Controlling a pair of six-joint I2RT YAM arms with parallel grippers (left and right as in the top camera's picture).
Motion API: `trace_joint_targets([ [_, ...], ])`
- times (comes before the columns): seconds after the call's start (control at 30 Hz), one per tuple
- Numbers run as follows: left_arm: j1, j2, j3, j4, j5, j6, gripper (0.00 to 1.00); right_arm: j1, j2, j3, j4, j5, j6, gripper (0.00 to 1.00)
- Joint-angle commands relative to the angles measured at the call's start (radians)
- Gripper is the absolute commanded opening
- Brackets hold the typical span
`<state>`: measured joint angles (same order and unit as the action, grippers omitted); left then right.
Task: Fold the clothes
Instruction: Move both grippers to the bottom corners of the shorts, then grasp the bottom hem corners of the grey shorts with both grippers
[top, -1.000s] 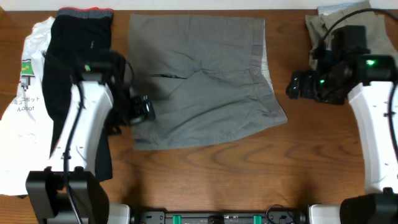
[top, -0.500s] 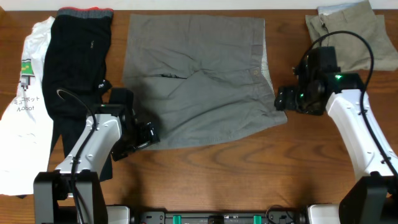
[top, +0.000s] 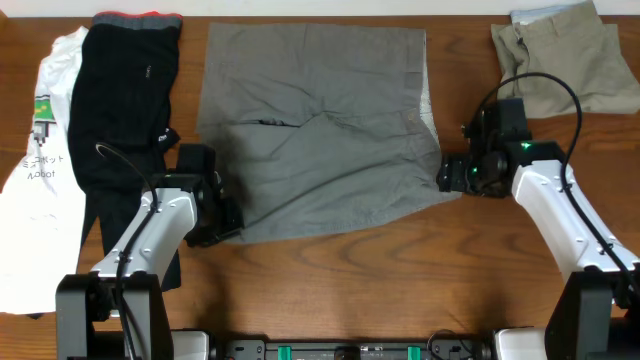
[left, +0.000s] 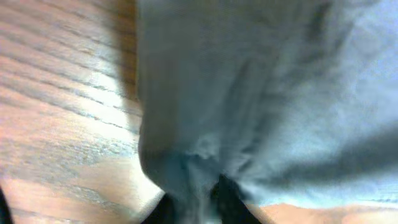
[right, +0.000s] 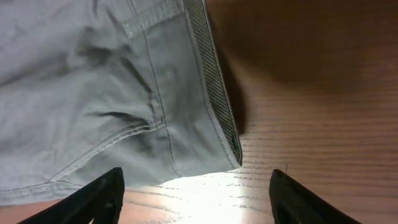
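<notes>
Grey shorts lie spread flat in the middle of the table. My left gripper is at their near left corner and is shut on that corner. In the left wrist view the grey cloth bunches down between the dark fingers of the left gripper. My right gripper sits at the shorts' near right corner. In the right wrist view the right gripper is open, and the waistband corner lies just ahead of its fingertips, with bare wood between them.
A black garment and a white printed shirt lie at the left, under the left arm. A folded khaki garment sits at the back right. Bare wood runs along the table's front.
The left gripper slid to the shorts' near left corner and shut on the cloth. The right arm moved left and nearer, up to the right corner, and its jaws narrowed slightly.
</notes>
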<state>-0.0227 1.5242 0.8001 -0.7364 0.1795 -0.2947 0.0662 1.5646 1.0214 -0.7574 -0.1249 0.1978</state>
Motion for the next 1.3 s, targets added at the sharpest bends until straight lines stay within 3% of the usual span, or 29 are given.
trace_joint_targets([
  [0.0, 0.0, -0.013, -0.005, -0.021, -0.008, 0.006, 0.06, 0.006, 0.006, -0.023, 0.014, 0.005, 0.008, 0.71],
  [0.4, 0.0, -0.013, -0.005, -0.035, -0.009, 0.006, 0.06, 0.004, 0.018, -0.05, 0.079, 0.136, 0.033, 0.62],
  [0.73, 0.0, -0.013, -0.005, -0.017, -0.009, 0.006, 0.06, 0.005, 0.033, -0.129, 0.214, 0.016, -0.031, 0.56],
  [0.8, 0.0, -0.013, -0.005, -0.015, -0.009, 0.006, 0.06, 0.005, 0.033, -0.146, 0.23, 0.011, -0.031, 0.47],
  [0.87, 0.0, -0.013, -0.005, -0.014, -0.009, 0.006, 0.06, 0.005, 0.033, -0.152, 0.23, -0.006, -0.031, 0.22],
  [0.93, 0.0, -0.013, -0.005, -0.013, -0.009, 0.006, 0.06, 0.005, 0.033, -0.152, 0.232, -0.038, -0.031, 0.15],
  [1.07, 0.0, -0.013, -0.005, -0.011, -0.009, 0.006, 0.06, 0.005, 0.033, -0.152, 0.241, -0.102, -0.068, 0.19],
  [1.2, 0.0, -0.013, -0.005, -0.009, -0.009, 0.006, 0.06, 0.005, 0.034, -0.152, 0.225, -0.103, -0.117, 0.45],
  [1.27, 0.0, -0.013, -0.005, -0.008, -0.009, 0.006, 0.06, 0.005, 0.034, -0.152, 0.217, -0.099, -0.137, 0.5],
])
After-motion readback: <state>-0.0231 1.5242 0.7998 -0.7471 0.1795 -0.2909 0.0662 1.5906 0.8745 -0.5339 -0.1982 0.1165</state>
